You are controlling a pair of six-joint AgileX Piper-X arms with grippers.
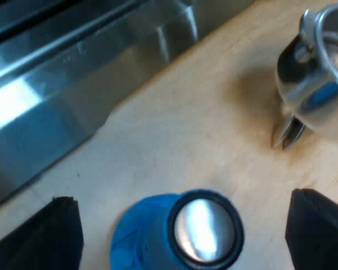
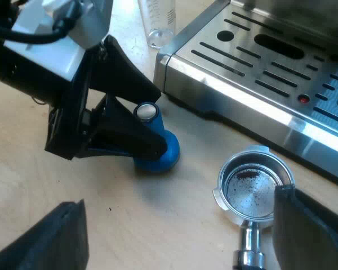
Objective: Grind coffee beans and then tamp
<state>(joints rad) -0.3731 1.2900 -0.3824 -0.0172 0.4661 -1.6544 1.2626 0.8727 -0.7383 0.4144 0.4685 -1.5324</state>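
A blue tamper [image 1: 205, 236] with a shiny metal top stands upright on the wooden counter. My left gripper [image 1: 186, 239] is open, with one finger on either side of the tamper and a gap to each. The right wrist view shows the same: the left gripper [image 2: 138, 135] straddles the tamper [image 2: 158, 154]. The metal holder [image 2: 253, 188] lies on the counter close by, its basket open upward with dark coffee specks inside. My right gripper [image 2: 177, 242] hangs open over the holder's neck, one finger close beside the basket. The holder's basket [image 1: 321, 73] lies beyond the tamper.
The espresso machine's steel drip tray [image 2: 270, 67] with slots runs close beside the tamper and holder. Its base [image 1: 62, 95] shows near the tamper too. A measuring glass [image 2: 158, 22] stands on the counter at the tray's corner.
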